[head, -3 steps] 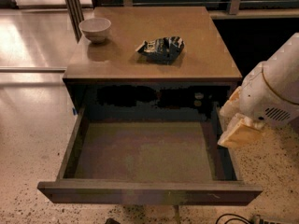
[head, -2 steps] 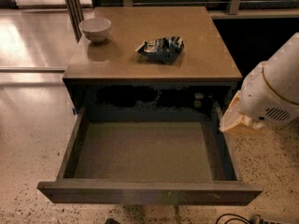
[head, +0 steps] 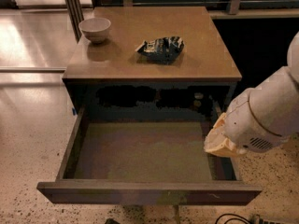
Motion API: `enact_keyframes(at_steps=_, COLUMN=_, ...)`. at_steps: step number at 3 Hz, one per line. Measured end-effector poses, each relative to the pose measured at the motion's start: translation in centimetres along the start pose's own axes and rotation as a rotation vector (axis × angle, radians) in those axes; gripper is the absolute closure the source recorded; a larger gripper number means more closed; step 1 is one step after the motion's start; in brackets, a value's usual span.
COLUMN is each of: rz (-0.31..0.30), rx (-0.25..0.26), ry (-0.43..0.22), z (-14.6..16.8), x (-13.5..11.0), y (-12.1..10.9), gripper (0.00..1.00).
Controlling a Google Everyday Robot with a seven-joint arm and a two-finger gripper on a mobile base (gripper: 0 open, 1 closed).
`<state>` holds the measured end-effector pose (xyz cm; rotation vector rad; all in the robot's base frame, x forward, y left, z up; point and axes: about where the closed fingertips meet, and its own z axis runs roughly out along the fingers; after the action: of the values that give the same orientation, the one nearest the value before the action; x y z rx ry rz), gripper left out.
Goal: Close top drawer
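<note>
The top drawer (head: 140,153) is a wide, shallow dark brown wooden drawer pulled far out of the cabinet. Its grey-olive floor is bare and its flat front panel (head: 149,193) faces the camera at the bottom of the view. My gripper (head: 217,143), tan coloured, sits at the end of the white arm (head: 268,111) that comes in from the right. It hangs over the drawer's right side wall, about halfway along its depth. It holds nothing that I can see.
On the cabinet top (head: 205,55) stand a white bowl (head: 95,29) at the back left and a crumpled dark snack bag (head: 160,48) near the middle. Speckled floor surrounds the cabinet. A dark cable (head: 233,218) lies at the bottom right.
The gripper has moved left, from beside the drawer to over its right side wall. The drawer, bowl and bag have not moved.
</note>
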<state>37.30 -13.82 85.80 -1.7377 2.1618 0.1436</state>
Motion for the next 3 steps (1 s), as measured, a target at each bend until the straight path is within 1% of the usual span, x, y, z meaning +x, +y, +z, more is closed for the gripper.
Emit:
enact_keyframes(at_steps=1, rz=-0.037, rx=-0.085, ry=-0.035, z=5.3, x=-0.8, y=4.7, gripper=1.00)
enact_keyframes(at_steps=2, rz=-0.055, rx=-0.224, ry=-0.033, z=11.7, x=0.6, y=11.4, gripper=1.00)
enact_keyframes(at_steps=3, rz=-0.054, rx=-0.227, ry=-0.035, z=11.9, x=0.5, y=11.5, gripper=1.00)
